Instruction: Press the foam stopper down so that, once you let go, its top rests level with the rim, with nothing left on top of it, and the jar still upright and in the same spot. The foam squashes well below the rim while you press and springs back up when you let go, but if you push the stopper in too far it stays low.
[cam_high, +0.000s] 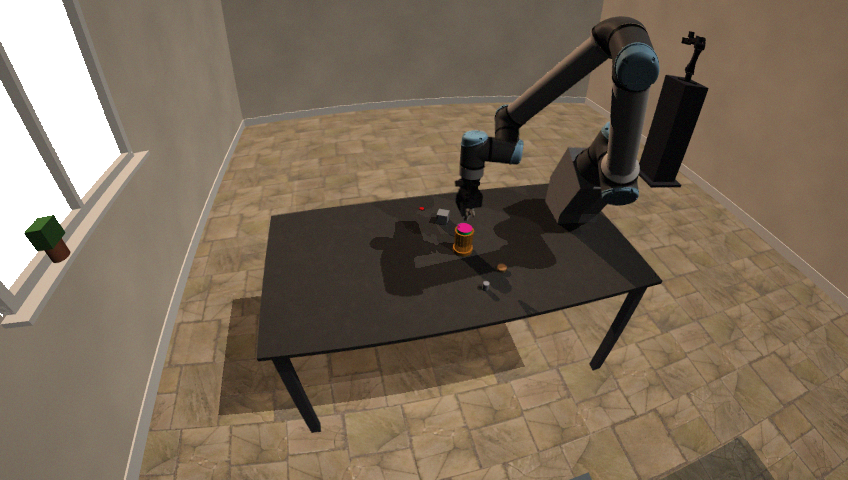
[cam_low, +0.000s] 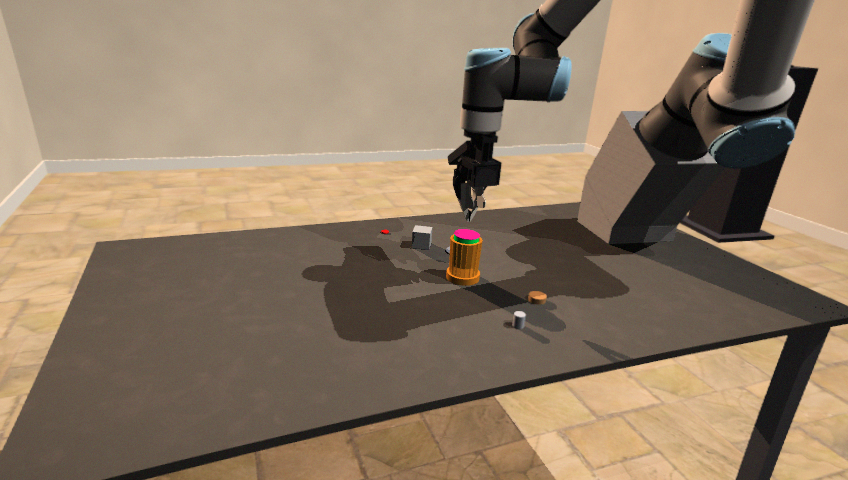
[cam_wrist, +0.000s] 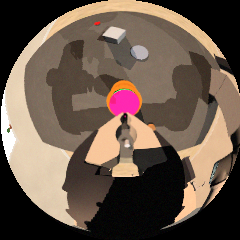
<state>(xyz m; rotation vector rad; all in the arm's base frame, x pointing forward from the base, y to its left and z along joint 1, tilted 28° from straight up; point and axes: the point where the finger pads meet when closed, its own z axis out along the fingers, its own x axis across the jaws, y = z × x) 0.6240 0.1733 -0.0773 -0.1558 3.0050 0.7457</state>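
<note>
The pink foam stopper (cam_low: 466, 234) sits in the mouth of the orange ribbed jar (cam_low: 464, 261), its top slightly proud of the rim, a green band showing beneath it. The jar stands upright near the middle of the dark tabletop (cam_low: 208, 333). The hand (cam_low: 471, 212) hangs above the stopper, apart from it, fingers pinched together on nothing. Nearby lie 1 grey cube (cam_low: 421, 236), 1 brown disc (cam_low: 537, 296) and 1 small grey cylinder (cam_low: 519, 319).

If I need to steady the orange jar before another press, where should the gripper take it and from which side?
Grip the orange jar across its ribbed wall at mid-height, coming down from above with the fingers straddling it. It stands upright, and the wider foot ring and the pink foam stopper at the top are best left alone. The gripper, shut and holding nothing, would have to open first.
</note>
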